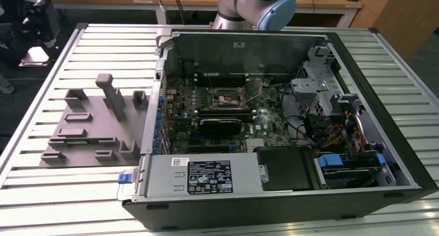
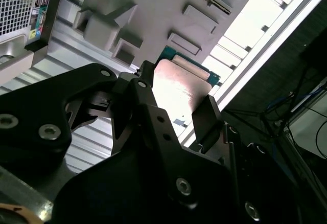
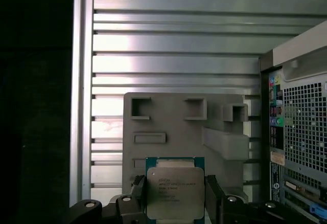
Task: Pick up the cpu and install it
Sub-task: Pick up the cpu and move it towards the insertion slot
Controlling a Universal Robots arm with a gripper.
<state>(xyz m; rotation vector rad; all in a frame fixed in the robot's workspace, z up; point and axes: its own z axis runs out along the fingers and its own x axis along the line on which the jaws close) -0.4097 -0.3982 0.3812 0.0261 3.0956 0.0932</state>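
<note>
In both wrist views the cpu (image 3: 174,182) (image 2: 178,83), a flat square chip with a silver-grey top and a green edge, sits between the two black fingers (image 3: 138,193) of my gripper (image 3: 175,199) (image 2: 176,101), which is shut on it. The chip hangs above the grey holder plate (image 3: 173,127) (image 2: 153,9), clear of its recesses. In the exterior view the same plate (image 1: 89,128) lies on the exterior view's left of the open computer case, and the black motherboard socket (image 1: 230,98) with its metal frame sits in the middle of the board.
The slatted metal table (image 1: 103,46) carries the open computer case (image 1: 384,92), whose perforated back panel (image 3: 301,121) stands beside the holder plate. A power supply (image 1: 199,177) and drive cage (image 1: 322,87) crowd the case. The arm's base (image 1: 257,4) stands behind the case.
</note>
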